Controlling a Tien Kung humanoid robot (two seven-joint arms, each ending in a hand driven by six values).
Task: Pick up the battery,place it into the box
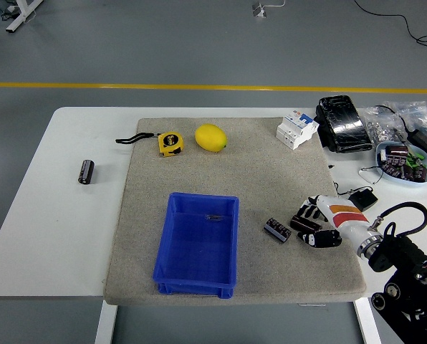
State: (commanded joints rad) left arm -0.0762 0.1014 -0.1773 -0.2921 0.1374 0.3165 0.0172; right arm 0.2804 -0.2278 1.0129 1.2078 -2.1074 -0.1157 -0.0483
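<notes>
Nearest me, my right hand (315,226), black-fingered with a white, orange-striped back, lies low over the grey felt mat (260,165) that covers most of the white table (56,229). Its fingers are around a small dark cylindrical battery; their tips point at another one, which lies on the mat just beside them, apart from the hand as far as I can judge. I read this as the grasp itself, with the hand kept low and side-on so the fingers can close across the battery's short body.

Just left of the batteries sits the open blue plastic box (198,244), near the mat's front edge, so the carry should be short. Something small and dark lies on its floor; I cannot tell what.

Farther out on the mat are a yellow tape measure (170,142), a yellow lemon (210,137) and a white circuit breaker (296,129), all well clear of my path. A third dark cylinder (86,171) rests on bare table far to the left. A clutter of bags and a small tray of parts sits at the far right. My left hand is out of view.
</notes>
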